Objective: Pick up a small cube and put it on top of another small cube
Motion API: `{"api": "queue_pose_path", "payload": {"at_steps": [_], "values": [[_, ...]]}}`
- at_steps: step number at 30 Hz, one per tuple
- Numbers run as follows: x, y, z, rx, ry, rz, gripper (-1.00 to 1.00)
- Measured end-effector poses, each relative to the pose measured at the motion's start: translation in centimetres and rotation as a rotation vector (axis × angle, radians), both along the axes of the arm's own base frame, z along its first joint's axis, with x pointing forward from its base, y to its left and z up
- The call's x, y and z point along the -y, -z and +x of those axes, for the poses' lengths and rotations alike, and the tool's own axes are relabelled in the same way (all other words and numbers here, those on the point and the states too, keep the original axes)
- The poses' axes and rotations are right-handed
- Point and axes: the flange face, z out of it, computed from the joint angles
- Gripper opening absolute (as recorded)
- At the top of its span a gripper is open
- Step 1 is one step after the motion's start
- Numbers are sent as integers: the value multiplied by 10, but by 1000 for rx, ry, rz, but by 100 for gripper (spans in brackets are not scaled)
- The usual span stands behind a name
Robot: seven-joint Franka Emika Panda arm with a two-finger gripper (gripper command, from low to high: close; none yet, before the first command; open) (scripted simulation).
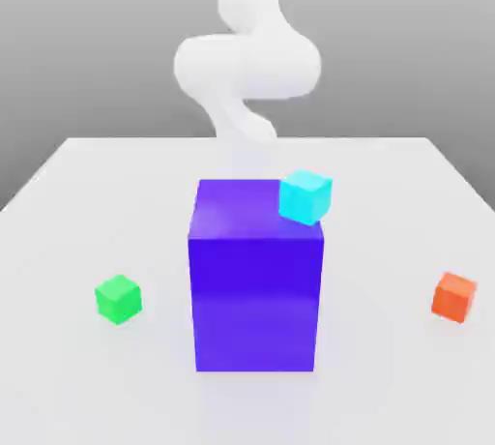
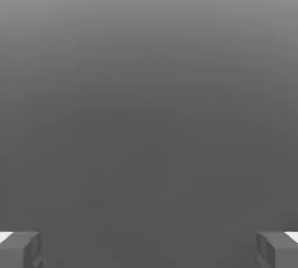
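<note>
One cyan cube [image 1: 305,196] overhanging purple block [image 1: 255,279] edge

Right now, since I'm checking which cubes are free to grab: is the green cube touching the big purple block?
Apart. The exterior view shows bare white table between the green cube and the purple block.

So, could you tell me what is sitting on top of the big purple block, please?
A small cyan cube rests on the purple block, at its top's far corner toward the exterior view's right. The block hides the table directly behind it.
</note>
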Motion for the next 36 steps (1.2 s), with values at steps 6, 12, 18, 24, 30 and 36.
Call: {"api": "queue_pose_path", "payload": {"at_steps": [6, 12, 18, 24, 30, 36], "values": [[49, 61, 69, -131, 144, 45, 0], [108, 134, 120, -255, 287, 98, 0], [178, 222, 150, -375, 440, 158, 0], [242, 319, 159, -492, 582, 224, 0], [300, 425, 145, -608, 723, 297, 0], [333, 530, 124, -681, 817, 348, 0]]}}
